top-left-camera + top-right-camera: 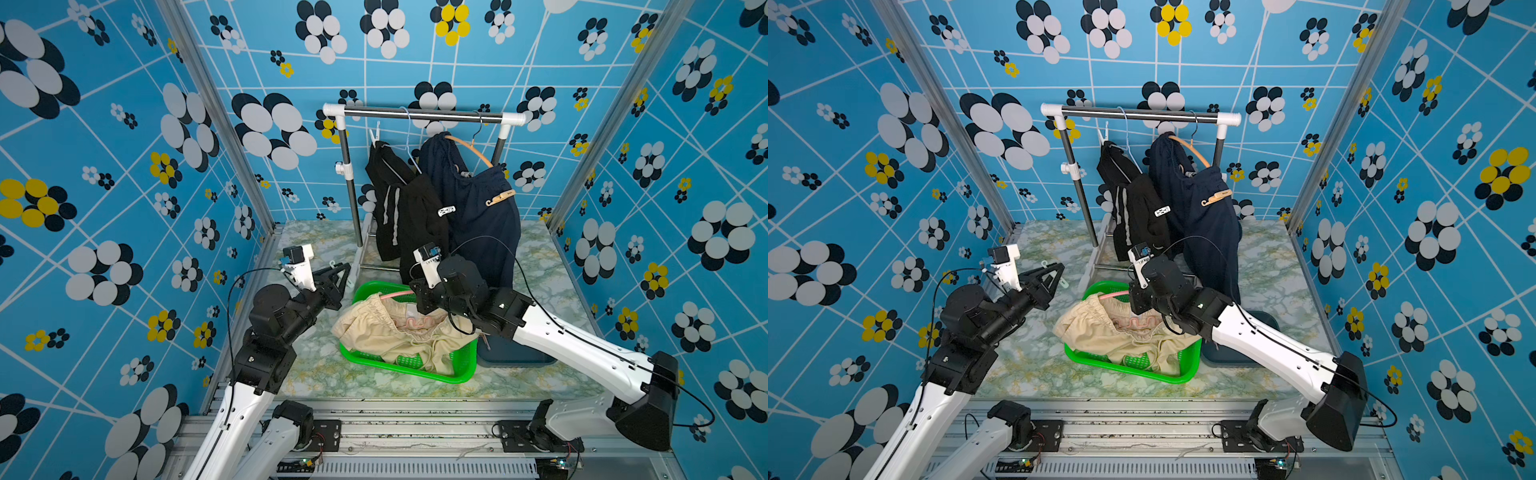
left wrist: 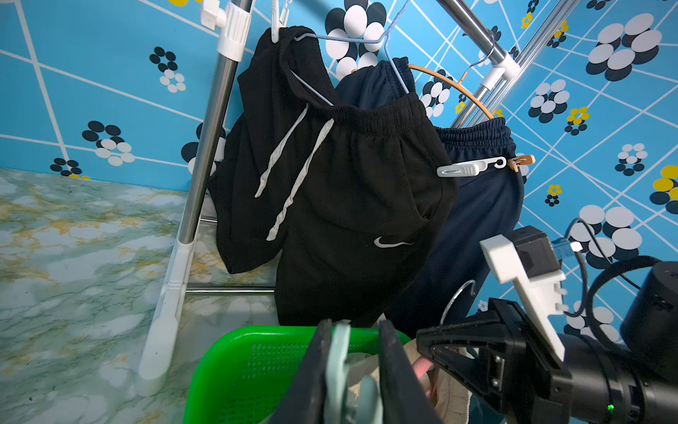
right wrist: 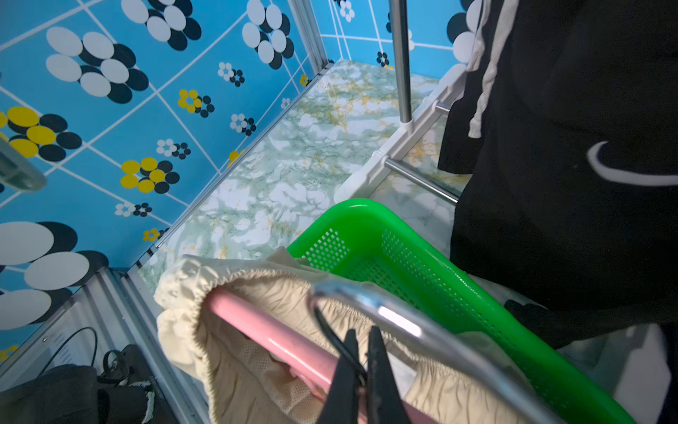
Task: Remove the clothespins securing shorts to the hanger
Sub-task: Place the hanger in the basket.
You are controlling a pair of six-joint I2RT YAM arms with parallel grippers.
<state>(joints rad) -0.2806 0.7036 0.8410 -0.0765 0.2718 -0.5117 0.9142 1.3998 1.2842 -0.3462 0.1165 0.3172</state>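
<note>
One clothes rack (image 1: 424, 113): at the back of the marble tabletop, two pairs hanging from it.
Navy shorts (image 1: 482, 216): on a wooden hanger, tan clothespin (image 1: 500, 198) clipped at the waistband.
Black shorts (image 1: 407, 216): on a wire hanger, touching the navy pair. White clothespin (image 2: 464, 169) at one waist end, second white clothespin (image 1: 375, 135) at the other.
Green basket (image 1: 374, 286): in front of the rack. Holds beige shorts (image 1: 386, 332) with a pink hanger (image 3: 271, 341) through the waistband.
Right gripper (image 3: 363, 332): jaws fully closed at the pink hanger's neck. Can't tell if it's pinched.
Left gripper (image 2: 354, 325): narrowly parted, clamping a mint-green clothespin (image 2: 339, 352), just left of the basket.
</note>
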